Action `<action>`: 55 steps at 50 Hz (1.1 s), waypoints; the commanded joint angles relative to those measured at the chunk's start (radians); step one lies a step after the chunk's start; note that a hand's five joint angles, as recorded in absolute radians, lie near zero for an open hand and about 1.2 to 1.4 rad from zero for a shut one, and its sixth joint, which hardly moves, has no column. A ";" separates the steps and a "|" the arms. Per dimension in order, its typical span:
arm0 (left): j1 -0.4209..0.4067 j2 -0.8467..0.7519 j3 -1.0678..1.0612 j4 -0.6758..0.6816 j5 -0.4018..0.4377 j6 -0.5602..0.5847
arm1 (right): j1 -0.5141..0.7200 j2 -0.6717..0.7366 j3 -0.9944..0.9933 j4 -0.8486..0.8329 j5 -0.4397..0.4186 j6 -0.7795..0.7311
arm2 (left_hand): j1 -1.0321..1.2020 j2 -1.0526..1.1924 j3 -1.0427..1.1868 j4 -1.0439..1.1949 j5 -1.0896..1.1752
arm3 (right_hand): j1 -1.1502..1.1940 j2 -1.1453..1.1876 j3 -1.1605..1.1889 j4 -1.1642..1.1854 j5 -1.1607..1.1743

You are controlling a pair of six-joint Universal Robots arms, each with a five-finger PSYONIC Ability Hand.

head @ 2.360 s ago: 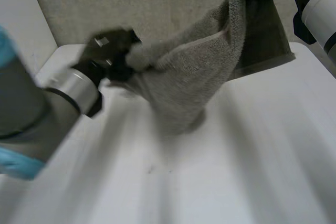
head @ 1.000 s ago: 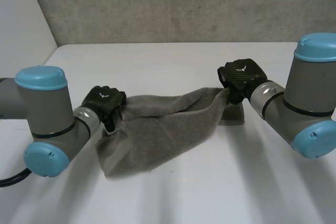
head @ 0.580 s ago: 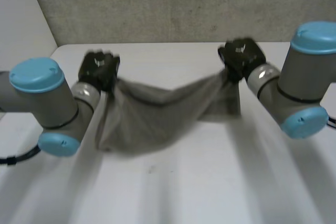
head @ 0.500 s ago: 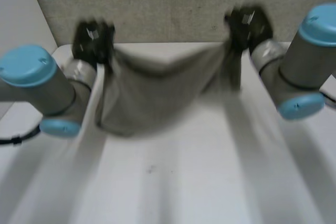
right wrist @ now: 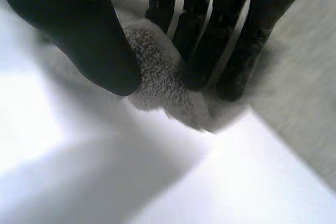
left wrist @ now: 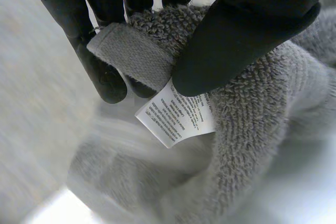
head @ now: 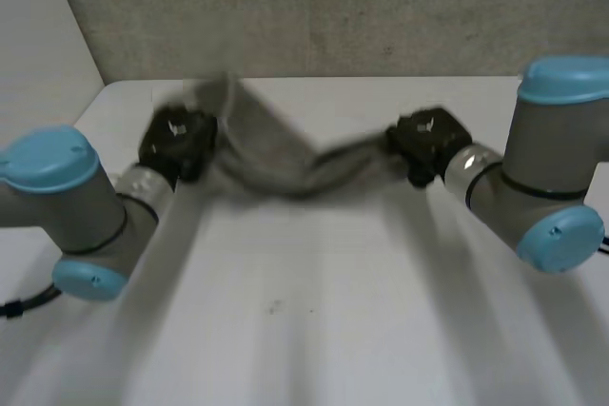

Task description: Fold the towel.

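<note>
A grey towel (head: 285, 164) is stretched between two black robot hands over a white surface (head: 333, 311), dipping in the middle. The left hand (head: 178, 143), at the left, pinches a hemmed corner between thumb and fingers, with a white care label (left wrist: 176, 114) just beside the thumb. The right hand (head: 426, 143), at the right, pinches the opposite end between thumb and fingers.

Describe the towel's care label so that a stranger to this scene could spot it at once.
Over the white table, a grey terry towel is stretched in mid-air. At the hemmed edge pinched by the black left hand, a small white label sticks out at the thumb's tip. It alone is smooth and printed with lettering, unlike the looped cloth around it.
</note>
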 commanded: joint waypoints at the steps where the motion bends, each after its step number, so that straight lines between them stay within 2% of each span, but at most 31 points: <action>1: 0.019 -0.003 -0.071 -0.105 0.001 0.158 | -0.028 -0.006 0.073 0.009 0.002 -0.032 | 0.013 -0.025 -0.023 -0.024 -0.013 | 0.307 0.219 0.204 0.195 0.320; 2: 0.019 0.011 -0.082 -0.105 0.001 0.177 | -0.029 -0.006 0.073 0.009 0.002 -0.032 | -0.134 -0.172 -0.170 -0.171 -0.160 | 0.307 0.219 0.204 0.195 0.320; 3: 0.019 0.011 -0.082 -0.105 0.001 0.177 | -0.032 -0.015 0.085 0.009 0.001 -0.032 | -0.135 -0.174 -0.171 -0.172 -0.161 | 0.307 0.219 0.204 0.195 0.320; 5: 0.019 0.050 -0.108 -0.108 -0.002 0.197 | -0.033 -0.028 0.098 0.009 0.002 -0.030 | -0.398 -0.437 -0.435 -0.436 -0.424 | 0.307 0.219 0.204 0.195 0.320; 6: 0.019 0.051 -0.108 -0.108 -0.002 0.197 | -0.033 -0.037 0.110 0.007 0.001 -0.030 | -0.399 -0.438 -0.436 -0.437 -0.425 | 0.307 0.219 0.204 0.195 0.320; 8: 0.019 0.080 -0.124 -0.108 -0.002 0.196 | -0.035 -0.044 0.118 0.007 0.001 -0.030 | -0.595 -0.634 -0.631 -0.632 -0.621 | 0.307 0.219 0.204 0.195 0.320; 13: 0.017 0.129 -0.141 -0.111 -0.007 0.191 | -0.052 -0.063 0.142 0.007 0.002 -0.029 | -0.807 -0.846 -0.843 -0.844 -0.833 | 0.307 0.219 0.204 0.195 0.320; 23: 0.005 0.215 -0.214 -0.176 -0.014 0.145 | -0.067 -0.069 0.173 -0.002 0.002 -0.021 | -0.752 -0.790 -0.788 -0.789 -0.778 | 0.307 0.219 0.204 0.195 0.320; 27: 0.004 0.264 -0.228 -0.244 -0.016 0.017 | -0.067 -0.068 0.173 -0.002 0.002 -0.021 | -0.556 -0.594 -0.592 -0.593 -0.582 | 0.307 0.219 0.204 0.195 0.320; 28: 0.004 0.264 -0.228 -0.245 -0.016 0.016 | -0.067 -0.068 0.174 -0.004 0.001 -0.021 | -0.555 -0.594 -0.591 -0.592 -0.581 | 0.307 0.219 0.204 0.195 0.320; 30: 0.002 0.261 -0.222 -0.268 -0.018 -0.085 | -0.067 -0.066 0.174 -0.007 0.001 -0.021 | -0.508 -0.547 -0.544 -0.545 -0.534 | 0.307 0.219 0.204 0.195 0.320; 32: 0.001 0.255 -0.219 -0.268 -0.018 -0.112 | -0.065 -0.064 0.176 -0.008 0.002 -0.021 | -0.517 -0.555 -0.553 -0.554 -0.543 | 0.307 0.219 0.204 0.195 0.320; 47: 0.002 0.159 -0.171 -0.215 -0.013 -0.114 | -0.061 -0.057 0.207 -0.011 0.001 -0.032 | -0.555 -0.594 -0.591 -0.592 -0.581 | 0.307 0.219 0.204 0.195 0.320; 52: 0.002 0.127 -0.156 -0.192 -0.036 -0.079 | -0.061 -0.055 0.210 -0.017 0.001 -0.032 | -0.496 -0.535 -0.532 -0.534 -0.522 | 0.307 0.219 0.204 0.195 0.320; 55: 0.001 0.121 -0.157 -0.191 -0.080 -0.028 | -0.062 -0.052 0.210 -0.019 0.001 -0.034 | -0.417 -0.456 -0.453 -0.454 -0.443 | 0.307 0.219 0.204 0.195 0.320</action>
